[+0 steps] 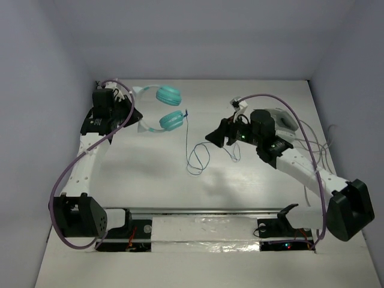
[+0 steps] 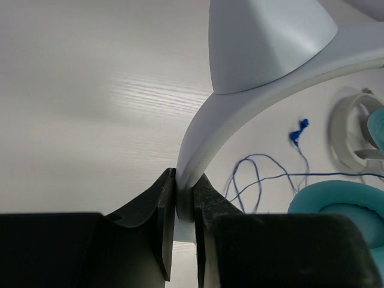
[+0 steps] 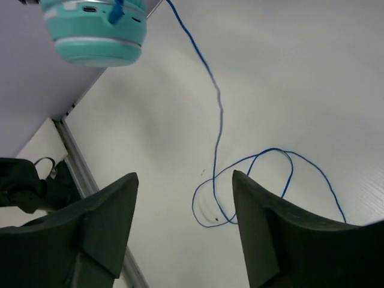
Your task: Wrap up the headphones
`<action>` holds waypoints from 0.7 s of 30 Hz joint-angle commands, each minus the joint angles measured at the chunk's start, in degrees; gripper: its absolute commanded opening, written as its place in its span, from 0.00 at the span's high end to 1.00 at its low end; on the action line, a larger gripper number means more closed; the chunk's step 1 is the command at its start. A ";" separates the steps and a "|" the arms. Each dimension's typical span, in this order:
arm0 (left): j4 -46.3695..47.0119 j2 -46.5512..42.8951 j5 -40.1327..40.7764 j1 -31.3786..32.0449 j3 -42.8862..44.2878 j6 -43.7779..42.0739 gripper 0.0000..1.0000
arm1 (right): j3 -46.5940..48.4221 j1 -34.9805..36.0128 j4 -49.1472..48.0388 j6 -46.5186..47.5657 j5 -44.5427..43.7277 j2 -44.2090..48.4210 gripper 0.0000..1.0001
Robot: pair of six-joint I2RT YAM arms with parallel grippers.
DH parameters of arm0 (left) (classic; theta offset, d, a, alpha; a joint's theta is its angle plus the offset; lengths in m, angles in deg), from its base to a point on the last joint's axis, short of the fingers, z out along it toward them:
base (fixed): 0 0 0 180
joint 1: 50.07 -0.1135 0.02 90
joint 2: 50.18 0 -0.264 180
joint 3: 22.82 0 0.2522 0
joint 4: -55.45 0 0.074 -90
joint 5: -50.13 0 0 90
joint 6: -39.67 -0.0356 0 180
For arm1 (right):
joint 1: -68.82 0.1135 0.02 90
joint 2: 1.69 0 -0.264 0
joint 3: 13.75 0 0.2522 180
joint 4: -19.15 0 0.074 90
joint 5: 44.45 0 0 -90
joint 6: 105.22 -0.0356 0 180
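The headphones have two teal ear cups point(image 1: 170, 108) and a pale headband point(image 1: 144, 127), and sit at the back left. My left gripper point(image 1: 134, 115) is shut on the headband point(image 2: 240, 102), clamped between the jaws in the left wrist view point(image 2: 185, 201), with a teal cup point(image 2: 336, 204) to the right. The thin blue cord point(image 1: 188, 135) runs from the near cup down to loose loops point(image 1: 198, 159) on the table. My right gripper point(image 1: 216, 138) is open and empty, above the cord loops point(image 3: 270, 174), its tips point(image 3: 185, 180) apart. One teal cup point(image 3: 93, 30) shows above.
White-and-grey headphones point(image 1: 283, 120) with pale cables point(image 1: 321, 150) lie at the back right behind the right arm. A metal rail point(image 1: 204, 211) runs along the table's near edge. Purple walls enclose the left, back and right sides.
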 commanded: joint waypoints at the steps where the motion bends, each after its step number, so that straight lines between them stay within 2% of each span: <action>1: 5.11 -1.84 -9.33 -0.07 3.42 3.13 1.00 | 4.64 0.46 -6.16 6.97 5.35 -3.16 0.28; 2: 6.51 -1.76 -10.47 -0.07 3.77 3.74 1.00 | 4.82 0.46 -7.83 6.97 5.70 -6.04 0.21; 5: 8.19 -1.40 -13.29 -0.07 5.18 5.24 1.00 | 8.50 0.46 -8.03 7.32 6.84 -13.07 0.16; 7: 8.63 -1.49 -15.40 -0.07 6.23 5.86 1.00 | 8.42 0.46 -13.10 5.23 9.13 -15.64 0.15; 12: 9.25 -1.93 -18.03 -0.07 9.31 7.87 1.00 | 6.93 0.46 -22.16 1.53 11.50 -21.09 0.15; 21: 9.52 0.70 -19.62 -0.07 18.18 11.75 1.00 | 8.34 2.12 -29.20 -1.90 14.58 -26.81 0.22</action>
